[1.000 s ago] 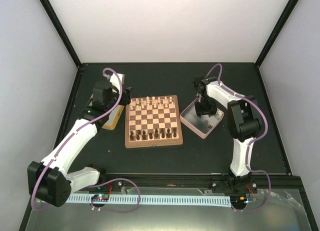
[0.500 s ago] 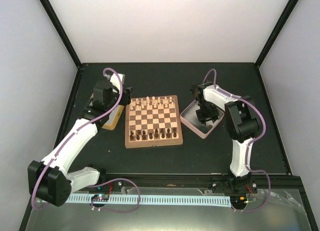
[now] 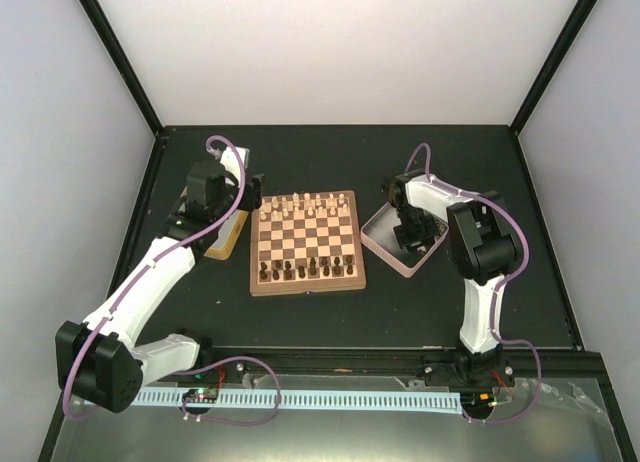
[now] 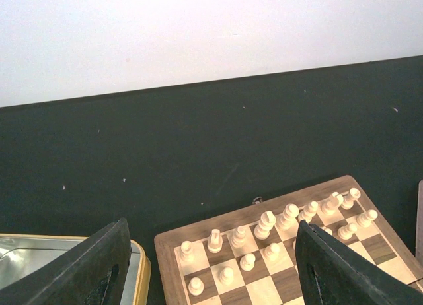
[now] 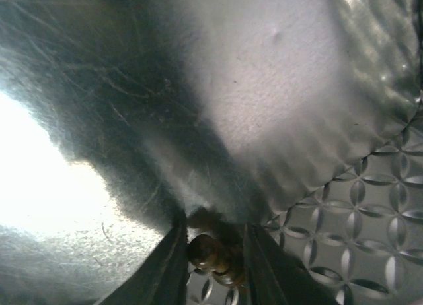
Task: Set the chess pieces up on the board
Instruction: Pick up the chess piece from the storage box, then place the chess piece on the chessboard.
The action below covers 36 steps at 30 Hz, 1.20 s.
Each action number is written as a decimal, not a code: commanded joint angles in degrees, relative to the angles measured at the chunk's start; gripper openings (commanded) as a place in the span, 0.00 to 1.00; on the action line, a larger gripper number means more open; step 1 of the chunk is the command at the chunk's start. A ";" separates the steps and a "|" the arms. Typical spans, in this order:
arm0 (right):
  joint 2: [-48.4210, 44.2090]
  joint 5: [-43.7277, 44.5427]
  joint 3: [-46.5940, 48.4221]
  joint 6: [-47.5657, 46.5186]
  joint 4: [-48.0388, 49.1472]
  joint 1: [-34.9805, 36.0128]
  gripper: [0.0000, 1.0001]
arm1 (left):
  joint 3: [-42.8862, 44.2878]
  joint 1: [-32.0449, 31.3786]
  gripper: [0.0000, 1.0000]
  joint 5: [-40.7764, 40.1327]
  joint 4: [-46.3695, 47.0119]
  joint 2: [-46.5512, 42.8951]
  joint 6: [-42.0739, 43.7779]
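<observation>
right gripper (image 5: 213, 236): jaws pulled in tight on a dark brown chess piece (image 5: 203, 251), a finger pressed to each side, down at the bottom of the wrist view
left gripper (image 4: 211, 229): wide open with nothing between the fingers
vs a second ago: the right gripper was at the upper end of the silver tin (image 3: 380, 240) and has slid toward its middle, with the jaws a lot narrower now; the left arm hasn't budged and the board looks the same
silver tin: right of centre in the top view, just right of the board; the only thing I can make out in it is that one pinched piece, the rest is bare scratched metal and embossed pattern
gold tin (image 4: 142, 272): lower left corner of the left wrist view, under the left finger; only a shiny corner shows
board (image 3: 306, 286): centre of the top view, between the tins
dark pieces (image 3: 305, 270): lower rows of the board
pale pieces (image 3: 310, 204): upper rows
</observation>
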 commanded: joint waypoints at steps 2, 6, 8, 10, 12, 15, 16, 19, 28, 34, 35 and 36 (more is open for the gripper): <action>0.52 2.80 -0.99 0.06 1.59 -0.03 0.15 | 0.99 0.54 0.70 0.28 1.13 -0.15 -0.13; -0.49 3.87 -0.29 0.42 2.63 0.15 0.08 | 0.99 0.60 0.70 0.26 1.08 -0.33 -0.15; -1.22 4.44 0.25 0.83 3.22 0.30 0.07 | 0.99 0.56 0.70 0.25 1.05 -0.26 -0.15; -2.32 4.37 0.84 1.49 4.19 0.33 0.06 | 1.01 0.60 0.70 0.26 1.03 -0.47 -0.15; -4.28 3.44 1.20 2.34 5.83 0.33 0.04 | 1.06 0.62 0.70 0.28 0.84 -0.65 -0.35; -7.91 -0.64 1.75 4.59 9.29 0.32 0.03 | 1.16 0.62 0.70 0.81 0.39 -0.91 -0.97; -9.33 -2.44 1.85 5.71 11.48 0.32 0.03 | 1.17 0.62 0.70 1.26 0.23 -1.03 -1.33; -13.72 -8.51 1.30 9.41 17.24 0.32 0.03 | 1.21 0.60 0.71 3.56 -0.30 -1.57 -2.84; -25.01 -31.23 -8.13 24.38 38.63 1.60 0.04 | -4.54 0.36 0.72 21.60 0.54 -6.92 -8.49; -30.34 -40.84 -17.70 38.22 58.90 5.97 0.04 | -18.16 -3.20 0.75 27.74 12.07 -16.45 -15.56; -30.93 -41.72 -19.07 40.06 61.33 6.74 0.04 | -20.09 -4.15 0.76 28.56 14.20 -17.62 -16.56; -31.57 -42.54 -20.92 42.41 64.56 7.48 0.04 | -22.19 -5.56 0.78 29.38 16.52 -18.42 -17.76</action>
